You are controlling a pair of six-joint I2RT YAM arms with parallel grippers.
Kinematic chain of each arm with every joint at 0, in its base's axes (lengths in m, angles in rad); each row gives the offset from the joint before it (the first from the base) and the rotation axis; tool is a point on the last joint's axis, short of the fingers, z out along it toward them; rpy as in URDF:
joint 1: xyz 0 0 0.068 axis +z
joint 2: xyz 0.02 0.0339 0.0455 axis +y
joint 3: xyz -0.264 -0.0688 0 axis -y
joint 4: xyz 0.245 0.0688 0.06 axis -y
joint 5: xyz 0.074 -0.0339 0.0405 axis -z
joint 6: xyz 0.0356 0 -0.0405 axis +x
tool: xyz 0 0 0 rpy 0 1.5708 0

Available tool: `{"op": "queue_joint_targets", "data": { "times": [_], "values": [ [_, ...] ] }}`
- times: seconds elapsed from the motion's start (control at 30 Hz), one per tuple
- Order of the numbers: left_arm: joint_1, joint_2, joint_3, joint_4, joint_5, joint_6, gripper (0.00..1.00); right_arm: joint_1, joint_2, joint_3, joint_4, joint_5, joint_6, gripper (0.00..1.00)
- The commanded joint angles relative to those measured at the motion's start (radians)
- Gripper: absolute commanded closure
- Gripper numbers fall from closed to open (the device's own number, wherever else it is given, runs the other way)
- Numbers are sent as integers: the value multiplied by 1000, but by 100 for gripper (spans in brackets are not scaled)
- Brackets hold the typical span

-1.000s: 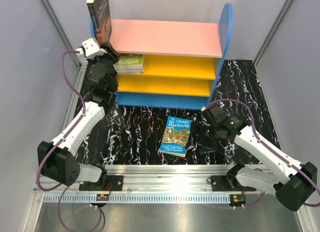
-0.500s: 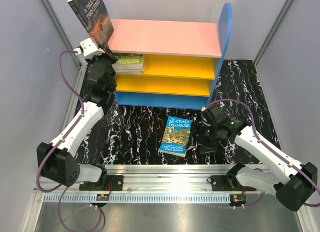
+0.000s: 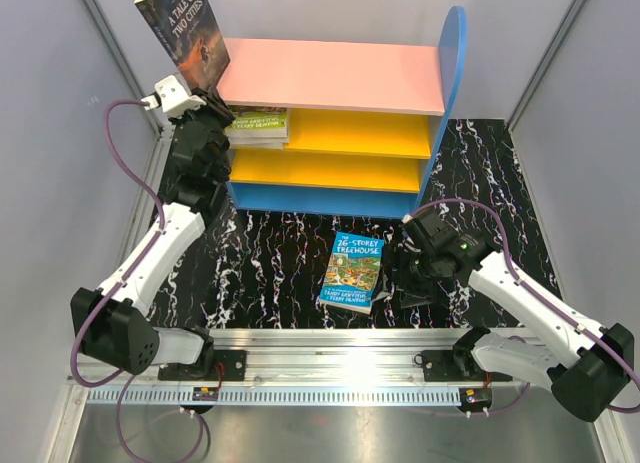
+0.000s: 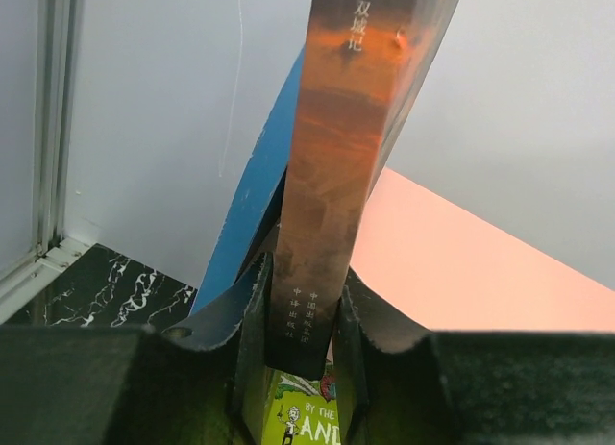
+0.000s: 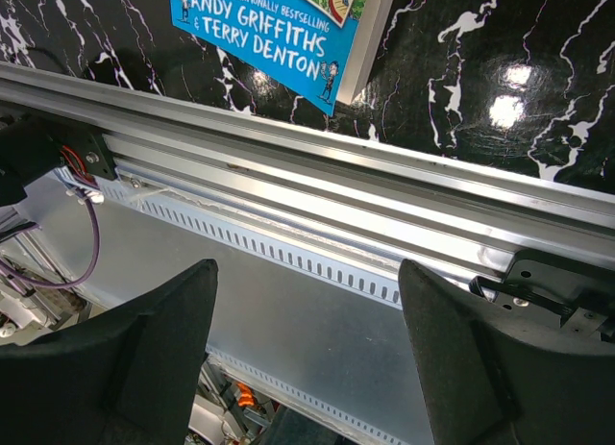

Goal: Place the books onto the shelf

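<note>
Grey walls all round, black marbled tabletop (image 3: 270,263) below, and we've got the left gripper (image 4: 300,354) clenched on the bottom edge of "A Tale of Two Cities" (image 3: 183,23), high over the left end of the shelf (image 3: 330,73). We'd bring it down squarely, clear of the blue side panel (image 4: 252,224), onto the pink top board. Right gripper (image 3: 410,281) hangs spread wide, empty, just right of the blue Treehouse book (image 3: 352,271) lying near us.
</note>
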Motion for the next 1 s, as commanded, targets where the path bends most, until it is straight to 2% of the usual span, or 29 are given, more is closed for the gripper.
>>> {"op": "queue_joint_targets", "data": {
  "times": [0.0, 0.23, 0.37, 0.77, 0.97],
  "values": [
    [34, 43, -23, -206, -91, -70, 72, 7, -10, 0, 25, 3, -18, 17],
    [34, 36, -24, -223, -105, -84, 65, 6, -10, -3, 28, 1, -18, 18],
    [34, 28, -29, -238, -118, -87, 55, 7, -9, -3, 31, 0, -19, 17],
    [34, 10, -44, -257, -131, -88, 52, 6, -10, -10, 34, -5, -21, 17],
    [34, -4, -61, -245, -131, -84, 53, 7, -12, -14, 34, -5, -22, 18]
  ]
}}
